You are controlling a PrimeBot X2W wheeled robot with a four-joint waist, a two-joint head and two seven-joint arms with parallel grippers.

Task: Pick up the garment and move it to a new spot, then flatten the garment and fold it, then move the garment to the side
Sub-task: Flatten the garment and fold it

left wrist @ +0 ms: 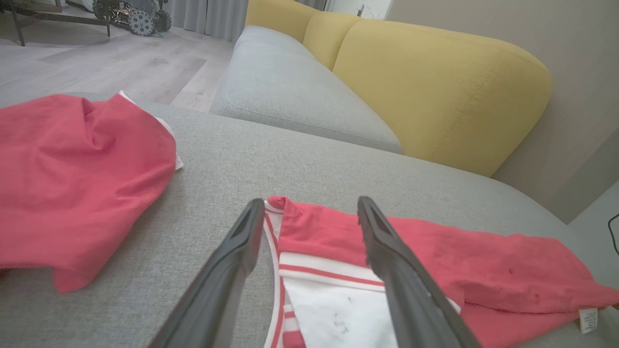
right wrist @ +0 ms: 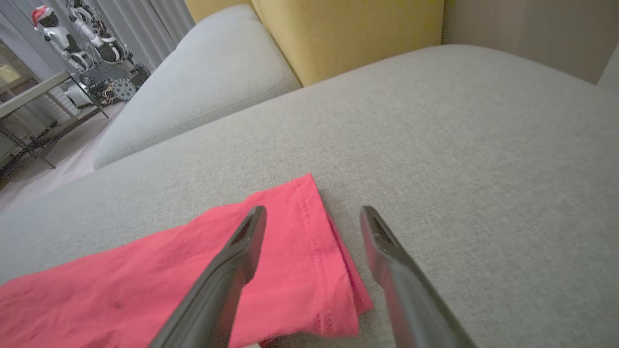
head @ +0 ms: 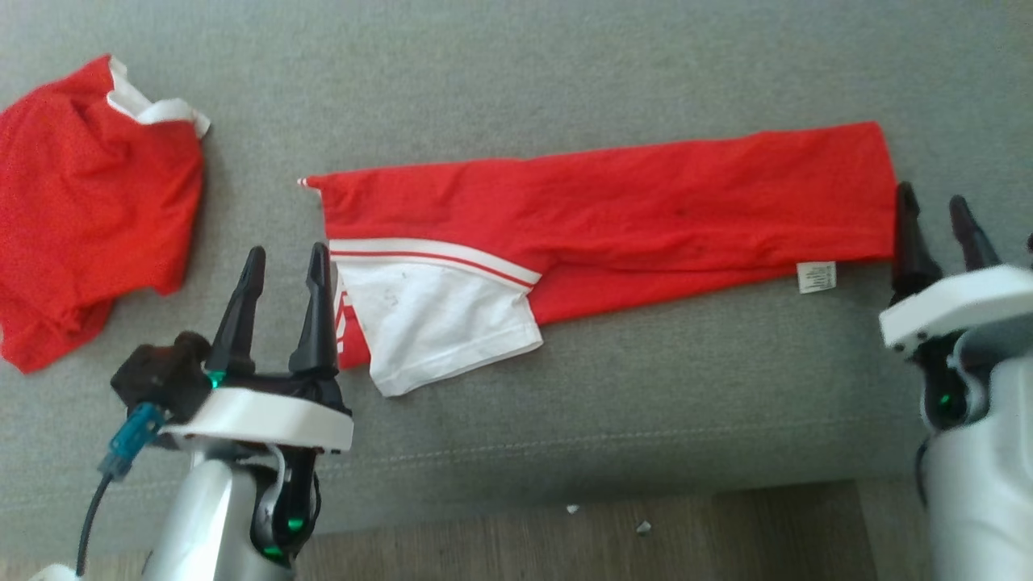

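Across the middle of the grey cushion (head: 646, 387), from nine o'clock to three o'clock in the head view, lies the garment (head: 613, 202). It is a long red strip that looks folded lengthwise, with its white sleeve (head: 436, 323) spilling out toward seven o'clock and its care label (head: 816, 276) near four o'clock. The left gripper (head: 287, 254) hovers at seven o'clock, just beside the sleeve end, with its fingers spread and nothing between them. The right gripper (head: 932, 196) stands at three o'clock against the hem (right wrist: 314, 241), likewise spread and empty. The step in hand appears to be the next fold, bringing one end over the other. To do it well, each gripper should come down so that one finger slides under all the layers at its end and the pinch catches the full stack, not just the top sheet. The sleeve should be tucked in or gathered first so it does not trail. Both ends should lift together and stay level so the long edge does not skew, and the moving end should be laid down square on the other before it is let go. By count there are two grippers and two red garments: the strip, and a second red garment (head: 89, 202) crumpled at ten o'clock, well apart. There is also one white sleeve showing, one care label, and two small pale scraps (head: 643, 528) on the floor (head: 484, 541) at six o'clock.
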